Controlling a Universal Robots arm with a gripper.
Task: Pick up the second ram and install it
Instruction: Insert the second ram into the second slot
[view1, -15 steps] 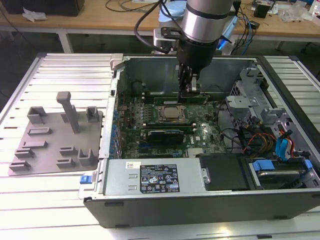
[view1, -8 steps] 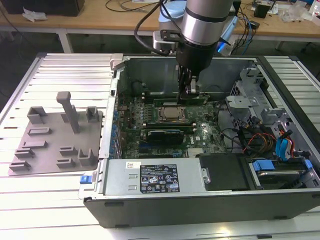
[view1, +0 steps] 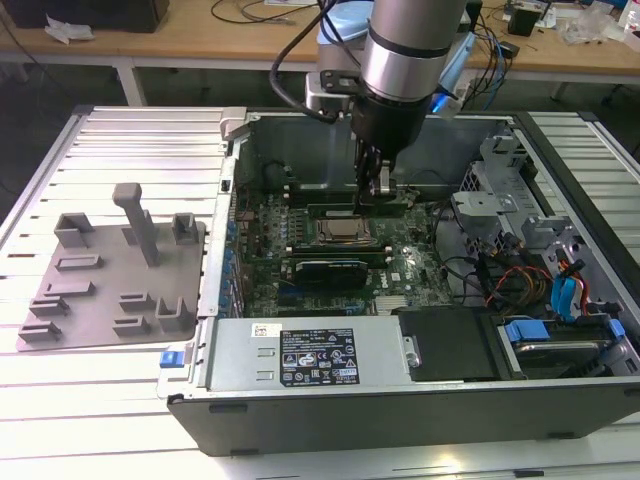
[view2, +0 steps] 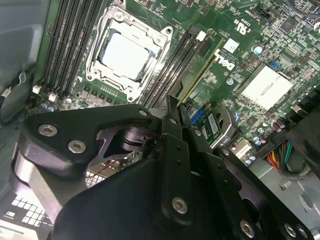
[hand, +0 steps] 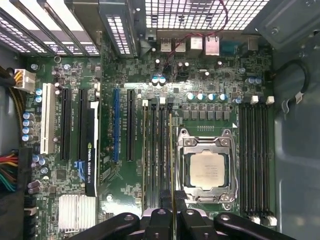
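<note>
1. Second ram (hand: 172, 160) is gripped edge-on between the two fingers (hand: 159, 222) of the gripper (hand: 173, 215), which are closed on its end in the first wrist view.
2. The stick is held upright along the memory slot just beside the processor socket. Whether it is fully seated cannot be told.
3. In the exterior view the gripper (view1: 371, 195) is lowered into the open computer case (view1: 300, 420), over the far part of the motherboard (view1: 400, 270).
4. One square silver processor (hand: 207, 170) is seen in its socket, right next to the held stick.
5. Four memory slots lie on the held stick's side of the socket, and four more slots (hand: 255, 160) lie on the opposite side.
6. One other thin stick (hand: 145, 150) appears to stand in the slot of the first bank that is farthest from the socket.
7. Beyond that bank, five long expansion slots are counted, with one dark graphics card (hand: 90, 150) standing among them and one finned heatsink (hand: 77, 212) close to it.
8. One grey power supply (view1: 310, 355) lies along the near side of the case.
9. One grey parts fixture (view1: 110, 285) rests on the slatted table (view1: 130, 150) at the exterior view's left, well apart from the gripper.
</note>
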